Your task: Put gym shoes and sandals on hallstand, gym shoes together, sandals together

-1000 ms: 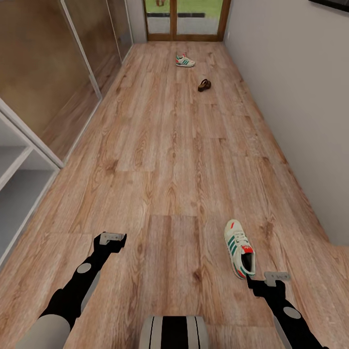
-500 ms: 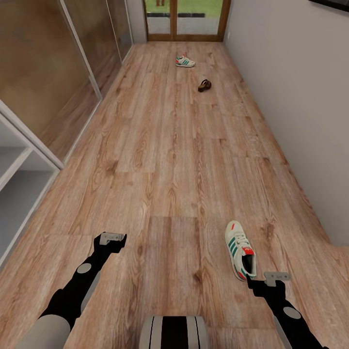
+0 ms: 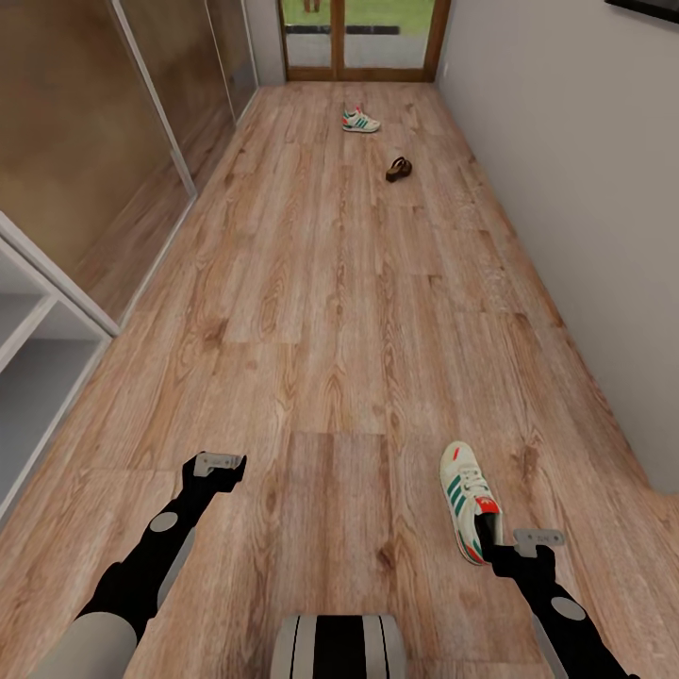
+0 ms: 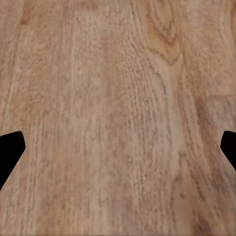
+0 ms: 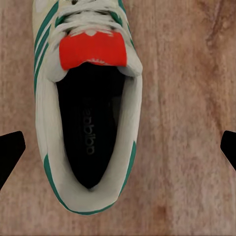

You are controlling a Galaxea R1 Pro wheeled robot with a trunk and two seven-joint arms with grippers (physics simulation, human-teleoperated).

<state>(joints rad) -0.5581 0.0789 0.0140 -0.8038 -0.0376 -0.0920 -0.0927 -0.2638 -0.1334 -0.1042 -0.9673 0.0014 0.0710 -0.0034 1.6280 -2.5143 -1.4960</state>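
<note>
1. Head view: near gym shoe [image 3: 470, 502] lies on the corridor floor [image 3: 330, 302], white with green side stripes and a red tongue label. Its toe points away from the robot, heel toward it, long axis running down the corridor.
2. Head view: far gym shoe [image 3: 360, 120] is by the glass door [image 3: 363, 38] at the corridor's end, lying roughly crosswise. One dark sandal [image 3: 398, 169] lies just nearer than it; the two are apart.
3. Head view: hallstand [image 3: 33, 358] shows at the left edge, light grey open shelves, next to the glass-fronted wardrobe [image 3: 113, 141].
4. Head view: right gripper [image 3: 538, 540] reaches forward low, just beside the near shoe's heel. Left gripper [image 3: 219, 462] is held forward over bare floor, well apart from the shoe.
5. Left wrist view: black fingertips [image 4: 10, 150] at both edges, spread wide, only wood planks between them.
6. Right wrist view: fingertips [image 5: 11, 150] spread wide, holding nothing. The shoe's dark opening, red tongue and heel rim sit between them, nearer one fingertip.
</note>
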